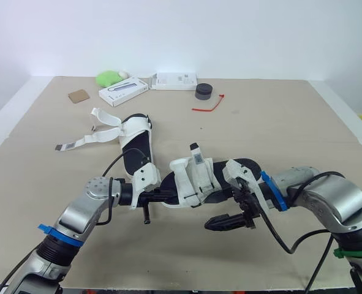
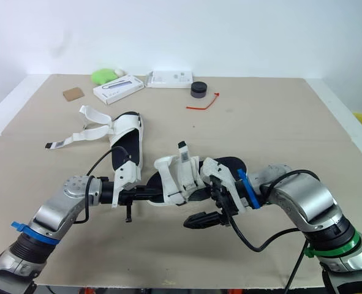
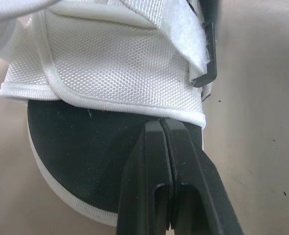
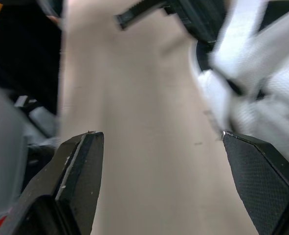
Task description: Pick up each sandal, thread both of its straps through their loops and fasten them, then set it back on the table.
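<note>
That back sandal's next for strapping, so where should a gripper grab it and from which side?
Probably the sole's right edge beside the black footbed, coming from the robot's right: the back sandal lies flat with loose straps splayed to its left.

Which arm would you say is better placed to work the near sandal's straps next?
Probably right: the right gripper is open and free beside the near sandal, whereas the left gripper is shut on its end, holding it.
</note>
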